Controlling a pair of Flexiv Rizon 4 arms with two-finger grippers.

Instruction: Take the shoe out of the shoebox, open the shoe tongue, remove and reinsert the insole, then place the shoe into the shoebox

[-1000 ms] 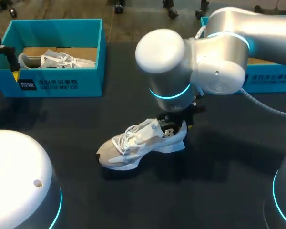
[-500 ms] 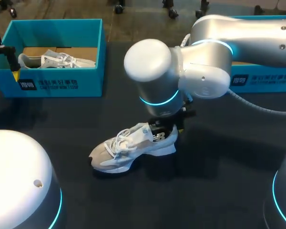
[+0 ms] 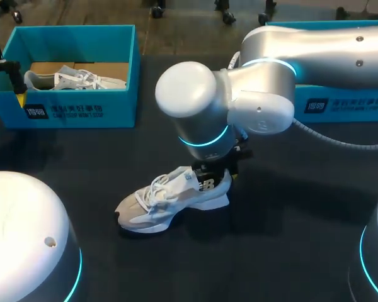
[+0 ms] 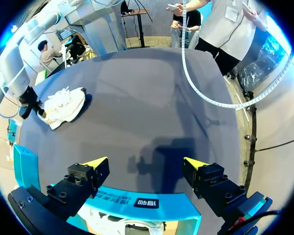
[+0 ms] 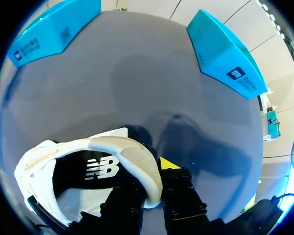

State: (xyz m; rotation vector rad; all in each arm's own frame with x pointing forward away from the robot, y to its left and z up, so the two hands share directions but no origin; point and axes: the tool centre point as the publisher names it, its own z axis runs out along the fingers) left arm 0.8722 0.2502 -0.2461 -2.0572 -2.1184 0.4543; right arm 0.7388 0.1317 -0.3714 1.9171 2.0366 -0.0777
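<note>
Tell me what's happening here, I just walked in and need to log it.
The right gripper is shut on the heel collar of a white shoe, which is out of its box on the dark table. The insole is in place inside it. The left gripper hangs open at the teal shoebox, which holds a second shoe.

The white laced shoe (image 3: pixel 170 200) stands on its sole mid-tabletop (image 3: pixel 290 239), heel collar pinched in the right pincer (image 5: pixel 151 180), well apart from the teal shoebox (image 3: pixel 343 104).
</note>
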